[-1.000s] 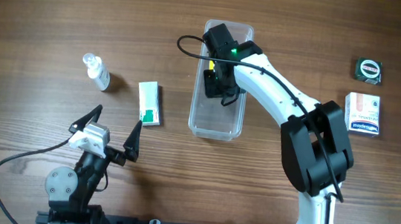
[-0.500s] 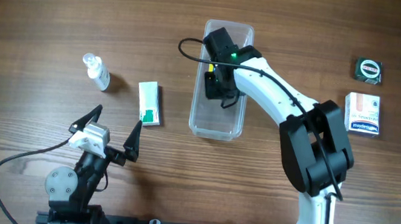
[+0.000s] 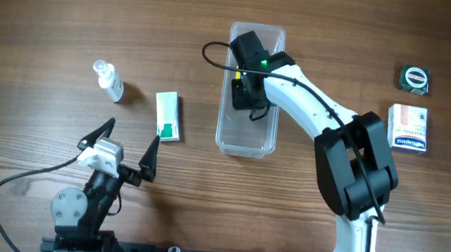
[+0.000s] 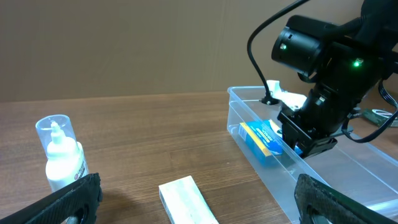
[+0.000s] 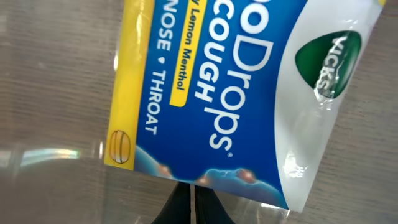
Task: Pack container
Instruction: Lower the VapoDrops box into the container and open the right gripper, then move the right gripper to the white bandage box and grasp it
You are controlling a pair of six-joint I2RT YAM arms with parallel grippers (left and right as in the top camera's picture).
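Wood-grain bench (image 3: 53, 7) carries the container (image 3: 246, 141) at its middle. The right claw (image 5: 191, 202) reaches down inside the container, pinched together on the edge of a cough-drop packet (image 5: 236, 93), which stands tilted against the left wall. If let go like this, the packet may stay propped on edge, or the claw could knock a wall and shove the tub. Both long walls crowd the claw; the near half is bare, and straight up is free. Left of the container, beyond a green-and-white box (image 3: 168, 116), the left claw (image 3: 134, 131) gapes wide.

A brown wood-grain table (image 3: 53, 7) sits under even light, a plain tan wall (image 4: 124, 43) behind it.
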